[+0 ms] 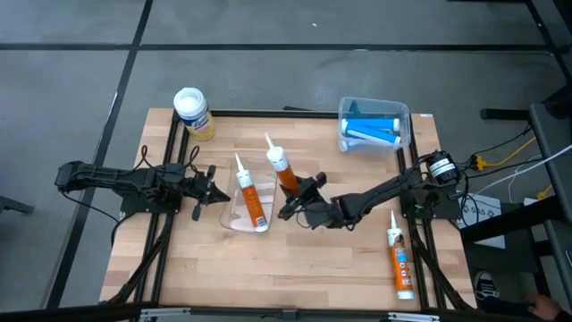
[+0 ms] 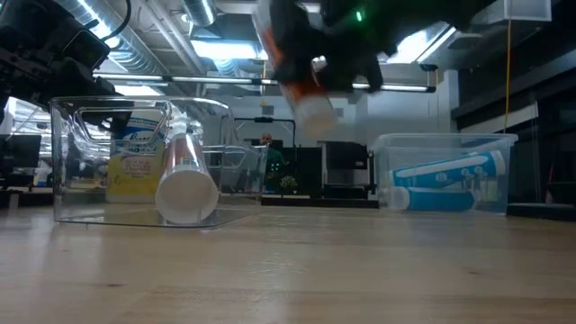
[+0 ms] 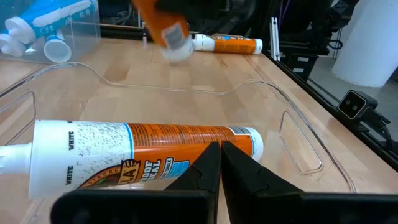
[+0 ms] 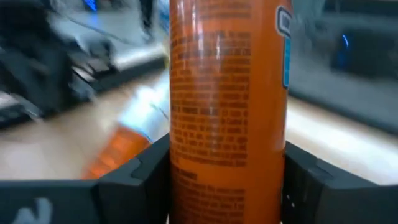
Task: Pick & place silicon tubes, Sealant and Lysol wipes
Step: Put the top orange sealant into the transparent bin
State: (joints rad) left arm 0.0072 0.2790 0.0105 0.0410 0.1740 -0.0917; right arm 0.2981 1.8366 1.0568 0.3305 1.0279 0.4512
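The wooden counter [image 1: 295,268] carries everything. At its far right corner a clear lidded-size bin [image 1: 404,116] holds blue tubes [image 1: 371,130]; at mid-left lies a shallow clear tray [image 1: 234,219] with one orange sealant tube [image 1: 252,195] already inside, nozzle pointing to the far edge. The Lysol wipes [image 1: 194,113], a stubby yellow canister with a white lid, stands at the far left corner, well apart from both arms. Another orange tube [image 1: 399,259] lies near the right front corner.

The right end effector [image 1: 299,199] is clamped on a second orange tube [image 1: 282,168], held off the counter just beside the tray's right edge; the right wrist view shows its fingers [image 4: 140,171] pressing either side of the barrel. The left end effector [image 1: 213,190] sits at the tray's left rim, its fingers [image 3: 211,165] drawn together with nothing between them.

The step in hand looks like placing this tube in the tray. To do it well, the tube should be carried over the tray wall, turned parallel to the tube already lying there, lowered into the free strip beside it, and let go only once it rests flat, so it neither rolls nor knocks its neighbour.
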